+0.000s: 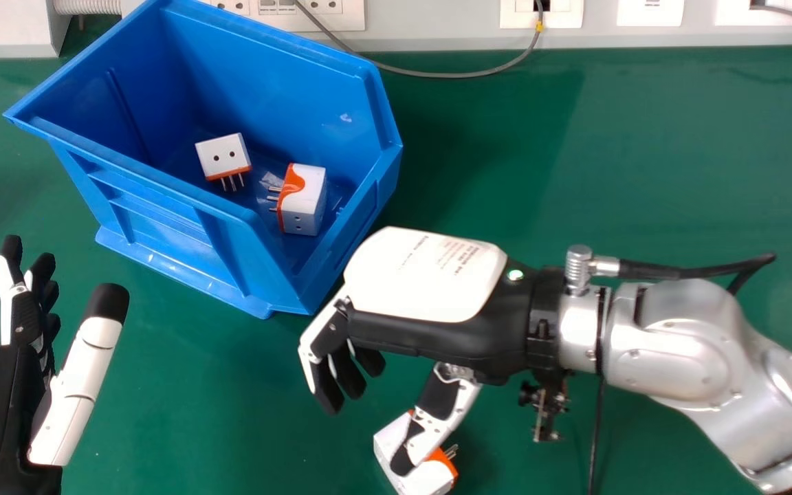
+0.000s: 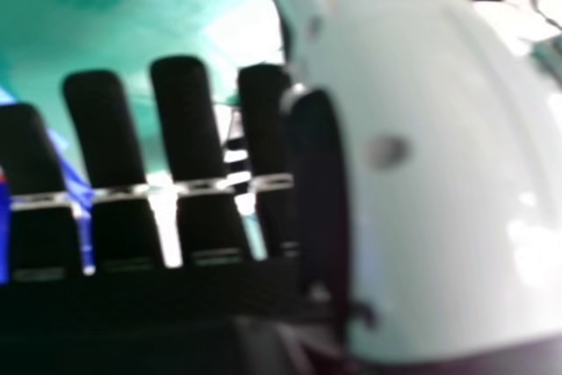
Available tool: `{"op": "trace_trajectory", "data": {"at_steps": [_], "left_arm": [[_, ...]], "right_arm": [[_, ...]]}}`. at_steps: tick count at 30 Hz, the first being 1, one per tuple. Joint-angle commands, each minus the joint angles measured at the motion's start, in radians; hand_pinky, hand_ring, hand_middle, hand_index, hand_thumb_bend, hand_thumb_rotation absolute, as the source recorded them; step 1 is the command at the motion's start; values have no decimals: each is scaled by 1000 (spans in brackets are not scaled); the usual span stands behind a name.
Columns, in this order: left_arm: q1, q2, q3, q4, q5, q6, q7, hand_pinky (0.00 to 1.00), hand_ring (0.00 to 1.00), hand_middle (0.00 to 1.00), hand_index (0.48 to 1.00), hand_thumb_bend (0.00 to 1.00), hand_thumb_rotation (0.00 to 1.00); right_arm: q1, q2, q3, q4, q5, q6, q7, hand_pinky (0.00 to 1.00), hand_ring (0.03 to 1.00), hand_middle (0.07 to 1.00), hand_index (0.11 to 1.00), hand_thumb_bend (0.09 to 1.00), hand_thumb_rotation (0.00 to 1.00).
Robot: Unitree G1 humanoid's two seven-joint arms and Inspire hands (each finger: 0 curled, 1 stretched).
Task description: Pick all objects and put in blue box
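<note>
In the head view my right hand (image 1: 427, 275) is over the green table just right of the blue box (image 1: 169, 213), fingers loosely bent and holding nothing, its thumb over a white and orange plug adapter (image 1: 396, 440) near the bottom edge. Two more adapters lie inside the box, one (image 1: 223, 155) near its middle and one (image 1: 304, 201) toward its right end. The left hand (image 1: 18, 371) is at the left edge, relaxed and empty. The right hand view has the right hand (image 2: 189, 120) with its fingers extended and the thumb large at the right.
Wall sockets (image 1: 306, 10) line the back edge of the table (image 1: 643, 158). A grey cable (image 1: 451, 73) loops down onto the table behind the box.
</note>
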Motion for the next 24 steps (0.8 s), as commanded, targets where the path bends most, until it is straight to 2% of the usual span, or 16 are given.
{"op": "trace_trajectory", "data": {"at_steps": [1, 2, 5, 8, 17, 24], "left_arm": [[8, 2, 6, -33, -4, -12, 1, 1000, 1000, 1000, 1000, 762, 856], [9, 2, 5, -35, -4, -11, 1, 1000, 1000, 1000, 1000, 760, 856], [10, 4, 6, -34, -5, -13, 1, 1000, 1000, 1000, 1000, 757, 856], [12, 7, 12, -32, -11, -15, -2, 1000, 1000, 1000, 1000, 760, 856], [11, 13, 20, -30, -14, -10, -7, 1000, 1000, 1000, 1000, 766, 856], [15, 16, 26, -30, -22, -11, -12, 1000, 1000, 1000, 1000, 762, 855]], "right_arm": [[5, -17, -30, -64, 51, 51, 36, 376, 437, 492, 489, 500, 0], [11, -22, -38, -80, 62, 70, 47, 389, 468, 523, 489, 496, 0], [32, -35, -60, -114, 87, 93, 52, 493, 598, 644, 596, 687, 10], [64, -38, -85, -132, 96, 81, 30, 563, 685, 722, 661, 792, 27], [153, -60, -121, -146, 33, 29, -32, 716, 850, 860, 794, 923, 111], [184, -61, -117, -145, -12, 17, -63, 789, 912, 919, 857, 949, 129]]}}
